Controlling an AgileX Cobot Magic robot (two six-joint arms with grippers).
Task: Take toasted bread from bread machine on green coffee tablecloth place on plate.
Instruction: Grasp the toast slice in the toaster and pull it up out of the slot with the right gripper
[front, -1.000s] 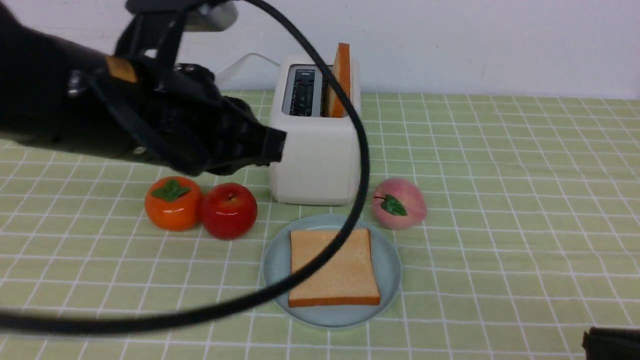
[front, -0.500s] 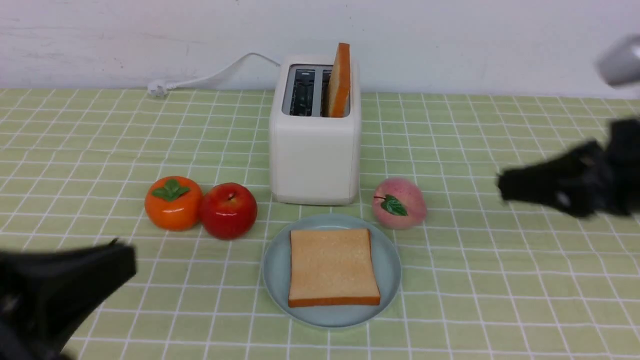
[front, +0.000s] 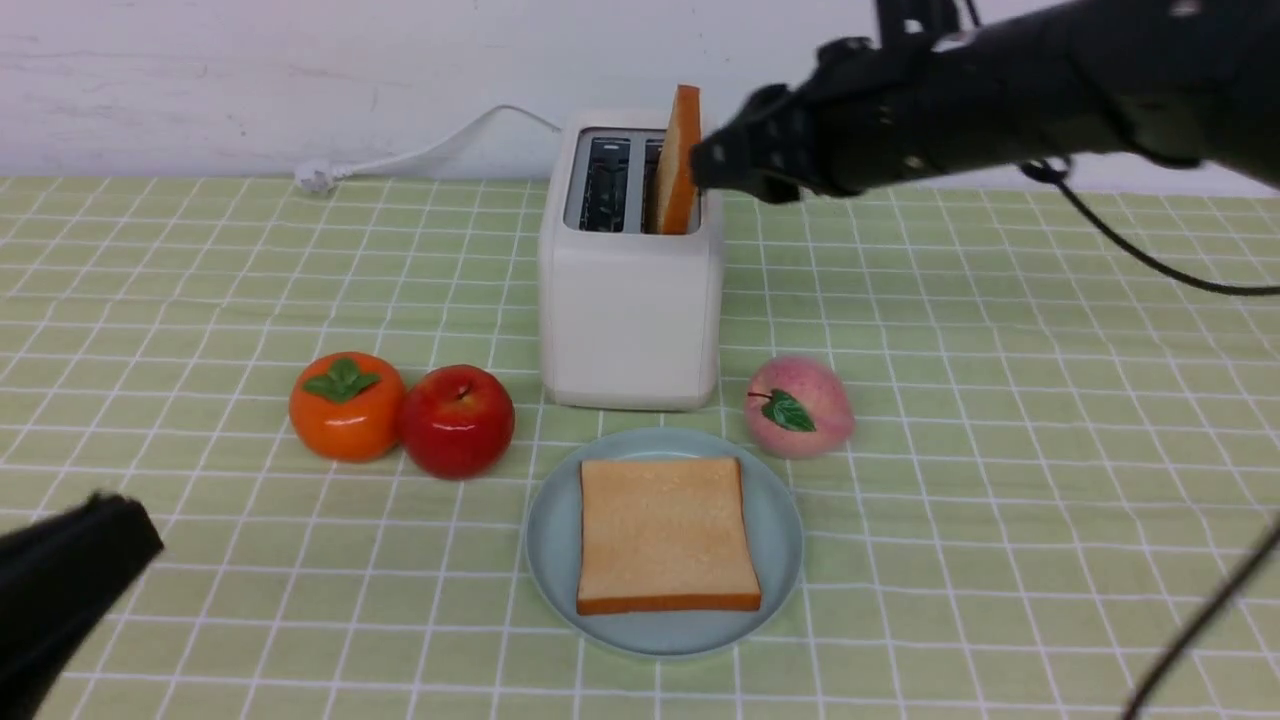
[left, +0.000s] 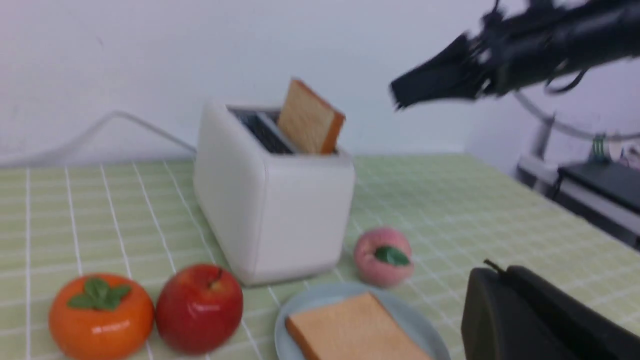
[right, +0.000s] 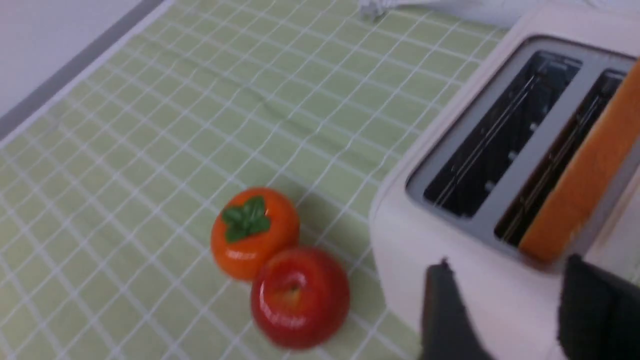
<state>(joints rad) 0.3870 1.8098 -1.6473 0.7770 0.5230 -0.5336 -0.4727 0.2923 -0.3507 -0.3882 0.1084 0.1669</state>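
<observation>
Right gripper (front: 712, 165), jaws parted and empty, hangs just beside the upright slice of toasted bread (front: 681, 160), which has tan faces and an orange-brown crust and stands in the right slot of the white bread machine (front: 630, 310). Left gripper (front: 70, 570), closed and empty, hangs high at near left. The other slice (front: 665, 535) lies flat on the pale blue-green plate (front: 548, 530), on the green checked tablecloth (front: 1000, 450).

Front view: raised, near side, facing far wall (front: 200, 80) across green coffee tablecloth (front: 1000, 400). Left wrist view: raised, near left, facing far right. Right wrist view: close above bread machine (right: 400, 235), facing down and left. All share bread machine, red apple (front: 458, 420).
</observation>
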